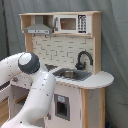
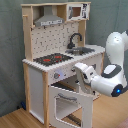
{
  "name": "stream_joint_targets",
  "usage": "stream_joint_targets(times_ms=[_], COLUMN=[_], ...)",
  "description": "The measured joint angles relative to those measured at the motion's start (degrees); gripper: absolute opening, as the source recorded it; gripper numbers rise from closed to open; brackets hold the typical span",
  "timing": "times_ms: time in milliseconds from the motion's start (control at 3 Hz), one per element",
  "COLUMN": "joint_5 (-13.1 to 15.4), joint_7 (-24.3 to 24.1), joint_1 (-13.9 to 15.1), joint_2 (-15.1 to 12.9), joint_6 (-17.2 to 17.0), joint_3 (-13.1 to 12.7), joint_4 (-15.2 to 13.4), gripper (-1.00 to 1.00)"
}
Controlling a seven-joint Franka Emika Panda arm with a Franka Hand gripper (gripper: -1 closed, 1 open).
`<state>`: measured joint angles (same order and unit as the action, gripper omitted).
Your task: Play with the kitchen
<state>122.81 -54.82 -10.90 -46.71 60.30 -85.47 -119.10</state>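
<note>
- Grey-green curtain (image 2: 10, 60) hangs behind everything in both exterior views, and a wooden floor (image 2: 15, 120) shows at the bottom of the second exterior view.
- Standing in front of the curtain, the toy kitchen (image 1: 75, 60) is made of pale wood with white panels; it fills the middle of both exterior views.
- White robot arm (image 1: 30, 95) takes up the first exterior view's lower left, covering that end of the kitchen; in the second exterior view it stands at the right and bends in toward the kitchen's front.
- Low on the kitchen's front, the oven door (image 2: 70, 102) hangs open, swung down and outward in the second exterior view.
- Its tabletop (image 1: 102, 79) carries a sink (image 1: 70, 74) with a black tap (image 1: 84, 59) at the back, and a stove (image 2: 50, 59) with red rings beside the sink.
- On the upper shelf sit a grey hood (image 1: 39, 27) and a small microwave (image 1: 70, 23).
- At the arm's end, the pincer (image 2: 82, 70) is just in front of the tabletop's edge, above the open oven door; whether it is released or clenched I cannot tell.
</note>
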Motion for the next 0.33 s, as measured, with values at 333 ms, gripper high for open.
stream_joint_targets(times_ms=[333], joint_5=[-1.4], joint_7=[1.9], joint_1=[-4.2], joint_2=[0.0], joint_6=[-3.0], joint_3=[-0.7], joint_4=[-0.3], gripper=[1.0])
